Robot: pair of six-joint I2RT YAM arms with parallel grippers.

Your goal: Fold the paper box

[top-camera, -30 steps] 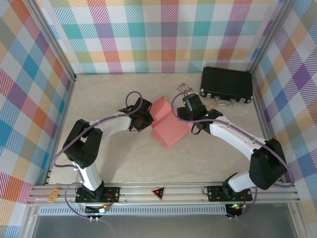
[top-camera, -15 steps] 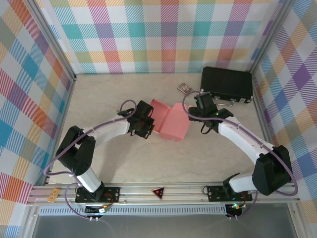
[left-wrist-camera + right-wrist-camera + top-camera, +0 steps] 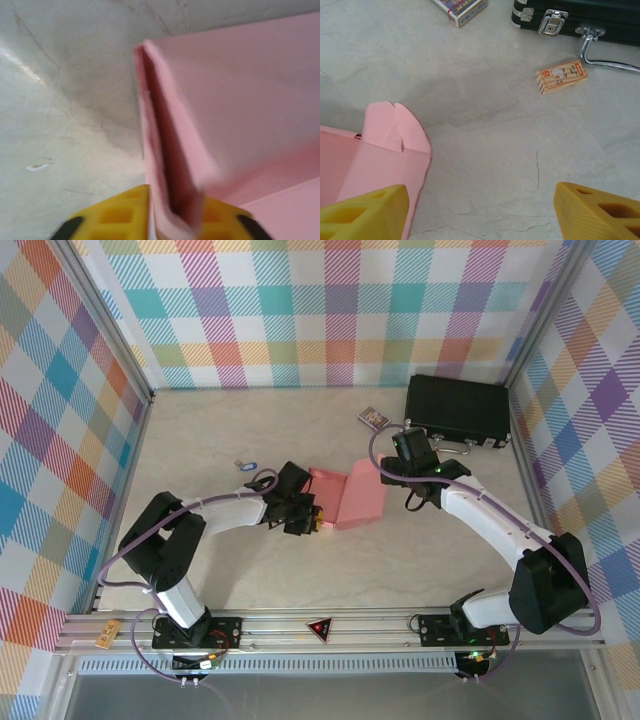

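Over the last second the left gripper (image 3: 310, 514) has drawn back toward the arm bases. The paper box (image 3: 360, 495) has stayed a partly folded shape, while the right arm has barely shifted in the last half second. The box lies on the marble-patterned table (image 3: 250, 575), well to the near left of the black hard case (image 3: 457, 410). It has one flat pink panel on the case side and a smaller raised part on the far side from the case. In the left wrist view, the left gripper's yellow fingers (image 3: 117, 217) sit close on either side of the box's doubled edge. The blur does not show whether they are pressing it. The right gripper (image 3: 384, 478) hovers at the corner of the box nearest the case. Its fingers (image 3: 365, 207) are spread wide and grip nothing, and one of them hangs over the pink panel beside two rounded tabs. Far to the case's left, a tiny blue-and-white object (image 3: 240, 463) lies on the table. A small wooden block (image 3: 561, 76) lies just in front of the case's chrome handle. A patterned card pack (image 3: 372, 417) sits just beside the case's near left corner.
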